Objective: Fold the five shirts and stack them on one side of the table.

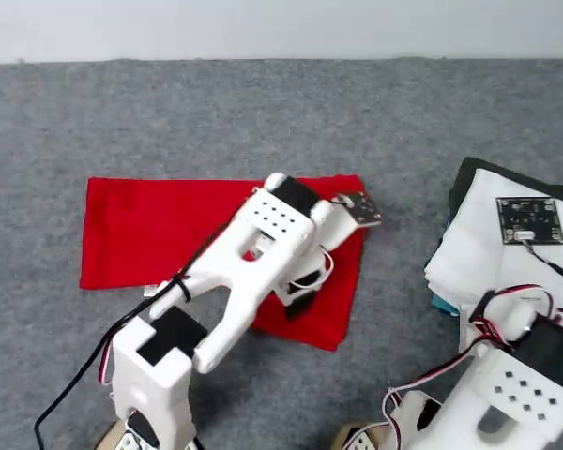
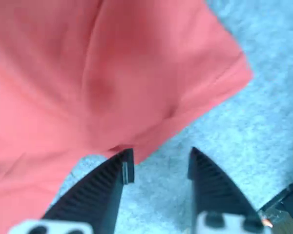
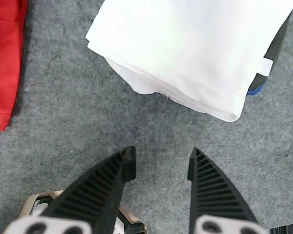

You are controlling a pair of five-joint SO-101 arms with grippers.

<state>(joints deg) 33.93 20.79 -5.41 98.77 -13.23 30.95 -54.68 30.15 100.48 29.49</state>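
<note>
A red shirt [image 1: 150,230] lies partly folded into a wide rectangle on the grey table [image 1: 263,112]. My left gripper [image 2: 158,165] hovers open at its near right corner [image 2: 112,73], nothing between the fingers. In the high view its dark finger [image 1: 300,303] shows over the shirt's front edge. At the right side sits a stack with a folded white shirt [image 1: 488,244] on top. My right gripper [image 3: 158,163] stands open over bare table just in front of that white shirt [image 3: 195,44], apart from it.
Under the white shirt a black layer [image 1: 469,173] and a blue edge [image 3: 254,90] stick out of the stack. The red shirt's edge [image 3: 2,58] lies to one side of the right gripper. Grey table stretches behind the red shirt up to a white wall.
</note>
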